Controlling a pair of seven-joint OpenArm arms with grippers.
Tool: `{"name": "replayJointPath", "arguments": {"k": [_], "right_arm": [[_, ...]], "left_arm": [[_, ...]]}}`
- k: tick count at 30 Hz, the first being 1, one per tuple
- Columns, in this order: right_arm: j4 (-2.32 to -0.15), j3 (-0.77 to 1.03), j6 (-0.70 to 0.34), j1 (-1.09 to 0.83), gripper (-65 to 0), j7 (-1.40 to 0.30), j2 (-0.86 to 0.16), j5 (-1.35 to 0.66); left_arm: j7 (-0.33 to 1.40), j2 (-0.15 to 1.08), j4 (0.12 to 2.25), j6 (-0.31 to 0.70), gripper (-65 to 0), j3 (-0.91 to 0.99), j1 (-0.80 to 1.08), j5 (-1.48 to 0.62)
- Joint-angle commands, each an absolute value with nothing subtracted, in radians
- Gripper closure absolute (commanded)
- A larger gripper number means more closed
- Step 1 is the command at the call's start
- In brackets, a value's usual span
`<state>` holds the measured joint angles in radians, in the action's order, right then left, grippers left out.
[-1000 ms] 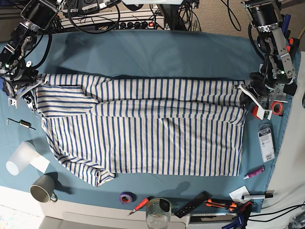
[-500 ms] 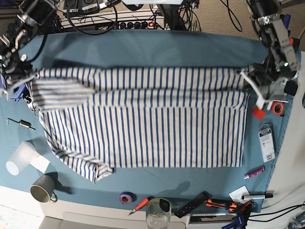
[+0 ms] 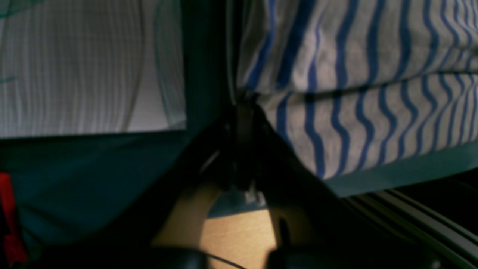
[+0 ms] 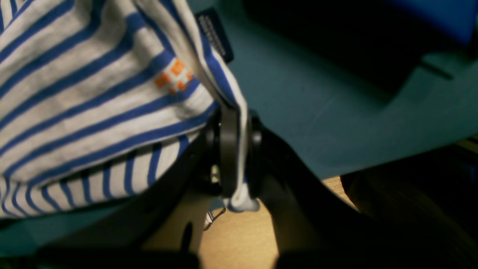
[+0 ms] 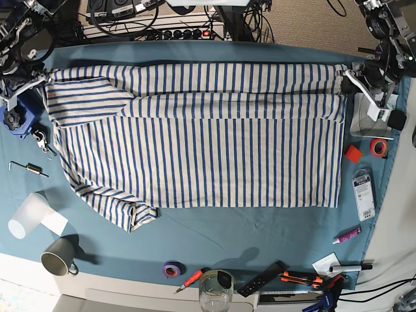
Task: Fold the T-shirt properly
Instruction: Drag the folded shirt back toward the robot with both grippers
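Observation:
The T-shirt (image 5: 208, 136), white with thin blue stripes, lies spread wide across the teal cloth, its far edge pulled taut between both grippers. In the base view my left gripper (image 5: 346, 73) is at the far right, shut on the shirt's corner. My right gripper (image 5: 41, 82) is at the far left, shut on the opposite corner by a sleeve. The left wrist view has dark jaws closed at the left gripper (image 3: 241, 108) on the striped cloth (image 3: 354, 93). The right wrist view shows the right gripper (image 4: 233, 149) pinching a hem of the T-shirt (image 4: 93, 112) near a small orange mark.
Around the shirt lie a blue block (image 5: 18, 114), a hex key (image 5: 26, 169), a plastic cup (image 5: 26, 218), a grey mug (image 5: 57, 258), a purple tape roll (image 5: 171, 268), a glass (image 5: 215, 290), a red tape roll (image 5: 377, 147) and a packet (image 5: 363, 194).
Both grippers moved toward the table's far edge and took the shirt's upper edge with them. The doubled-over upper layer is still folded and the shirt now lies higher and flatter.

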<state>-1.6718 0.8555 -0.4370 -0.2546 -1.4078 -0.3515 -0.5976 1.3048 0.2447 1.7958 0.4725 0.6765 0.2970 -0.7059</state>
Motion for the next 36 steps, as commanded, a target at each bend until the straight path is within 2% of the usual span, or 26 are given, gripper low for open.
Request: {"name": "replayJointPath", "arguments": {"k": [1, 9, 20, 22, 23, 26, 28, 36], "right_arm": [[-1.696, 0.865, -0.442, -0.263, 0.0, -1.396, -0.38, -0.595], [-1.768, 0.865, -0.442, -0.343, 0.0, -1.396, -0.379, -0.594], [-1.774, 0.865, -0.441, -0.349, 0.0, -1.386, -0.38, -0.585], [-1.774, 0.865, -0.441, -0.349, 0.0, -1.396, -0.38, -0.584], [-1.774, 0.865, -0.441, -0.349, -0.3, -1.396, -0.38, -0.584], [-1.774, 0.865, -0.441, -0.349, -13.1, -1.396, -0.38, -0.584], [-1.774, 0.865, -0.441, -0.349, -19.4, -1.396, -0.381, -0.584], [-1.846, 0.884, -0.441, -0.349, -19.8, -1.396, -0.395, -0.587]], "left_arm": [[1.309, 0.261, 1.821, 0.473, 0.0, 0.684, 0.306, -0.714], [1.309, 0.273, 1.891, 0.472, 0.0, 0.684, 0.358, -0.708], [1.309, 0.28, 1.892, 0.474, 0.0, 0.684, 0.358, -0.693], [1.309, 0.28, 1.892, 0.505, 0.0, 0.684, 0.357, -0.693], [1.309, 0.28, 1.892, 0.523, -1.5, 0.684, 0.357, -0.694], [1.309, 0.281, 1.892, 0.525, -16.5, 0.684, 0.357, -0.697], [1.308, 0.281, 1.892, 0.525, -22.3, 0.684, 0.357, -0.696], [1.309, 0.314, 1.925, 0.52, -23.1, 0.684, 0.357, -0.691]]}}
